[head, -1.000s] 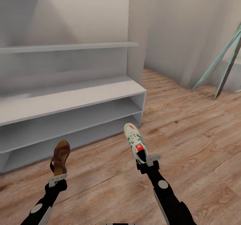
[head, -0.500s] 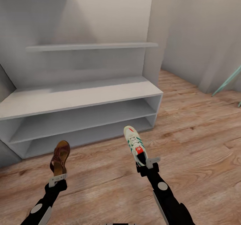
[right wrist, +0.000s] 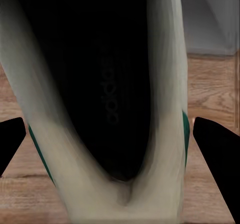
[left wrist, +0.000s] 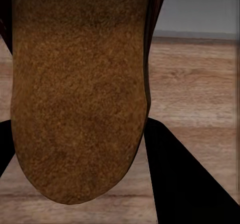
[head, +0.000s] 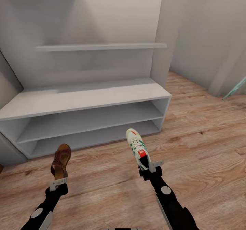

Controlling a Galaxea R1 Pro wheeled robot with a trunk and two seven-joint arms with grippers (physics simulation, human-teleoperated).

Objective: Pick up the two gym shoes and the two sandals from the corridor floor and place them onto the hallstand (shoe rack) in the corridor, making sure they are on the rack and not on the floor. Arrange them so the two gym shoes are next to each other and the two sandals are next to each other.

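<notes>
Shift: camera has swung, hallstand (head: pixel 85 96) now centred ahead
Left gripper (head: pixel 58 183): clamps sandal (head: pixel 61 161) heel, flat, light, bendy
Right gripper (head: pixel 150 166): clamps gym shoe (head: pixel 136 147) heel, stiffer, bulkier
Both: held above corridor floor (head: pixel 198 137)

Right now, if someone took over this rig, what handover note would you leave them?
Left hand: shut on a sandal, held above the floor, toe pointing away from the robot.
Right hand: shut on a gym shoe by its heel end, also off the floor.
Hallstand: straight ahead, bench top and both low open shelves bare in the head view.
Done: one shoe of each kind picked up.
Left: set both on the rack, then fetch the second sandal and second gym shoe, and pair each with its mate.
</notes>
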